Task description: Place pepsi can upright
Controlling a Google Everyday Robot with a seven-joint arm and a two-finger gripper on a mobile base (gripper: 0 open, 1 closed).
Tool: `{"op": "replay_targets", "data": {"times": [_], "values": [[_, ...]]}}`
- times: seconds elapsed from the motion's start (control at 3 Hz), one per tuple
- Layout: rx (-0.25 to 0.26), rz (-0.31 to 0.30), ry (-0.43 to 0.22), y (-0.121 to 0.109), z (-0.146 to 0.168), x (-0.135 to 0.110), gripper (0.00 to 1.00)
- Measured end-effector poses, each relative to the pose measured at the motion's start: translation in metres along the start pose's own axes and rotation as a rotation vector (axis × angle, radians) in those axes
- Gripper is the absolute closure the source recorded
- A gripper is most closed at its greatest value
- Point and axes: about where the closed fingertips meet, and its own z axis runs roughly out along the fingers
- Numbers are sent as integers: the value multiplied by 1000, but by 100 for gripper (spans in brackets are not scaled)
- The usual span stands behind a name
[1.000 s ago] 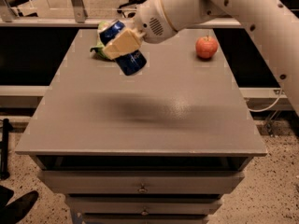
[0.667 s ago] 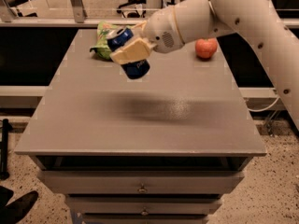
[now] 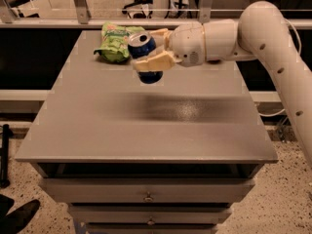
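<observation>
Dark-blue pepsi can (image 3: 145, 57) sits between the two beige fingers (image 3: 154, 62) of the gripper (image 3: 146, 50). The gripper is closed on the can's sides: one finger crosses the can's near side and the other lies behind it. The can is tilted, with its silver top turned up and toward the far left corner and its lower end pointing down at the grey tabletop (image 3: 146, 140). It appears to hang clear of the surface, over the far half and a little left of the middle. A soft shadow (image 3: 163, 106) lies on the tabletop below it, nearer the front edge. The white arm (image 3: 273, 43) reaches in from the right edge. Just beside the can, toward the far left corner, a green crinkled snack bag (image 3: 113, 44) lies on the table. Whether bag and can touch is unclear. Drawers (image 3: 146, 191) sit under the front edge.
</observation>
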Motion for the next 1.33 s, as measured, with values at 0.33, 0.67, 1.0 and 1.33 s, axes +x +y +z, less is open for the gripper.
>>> {"op": "replay_targets", "data": {"times": [0.33,0.67,1.0,1.33], "values": [[-8,-8,46,0,-17,-12,100],[-42,24,68,0,-33,-23,100],[-64,66,83,0,-42,-35,100],[-77,100,101,1,-48,-48,89]]}}
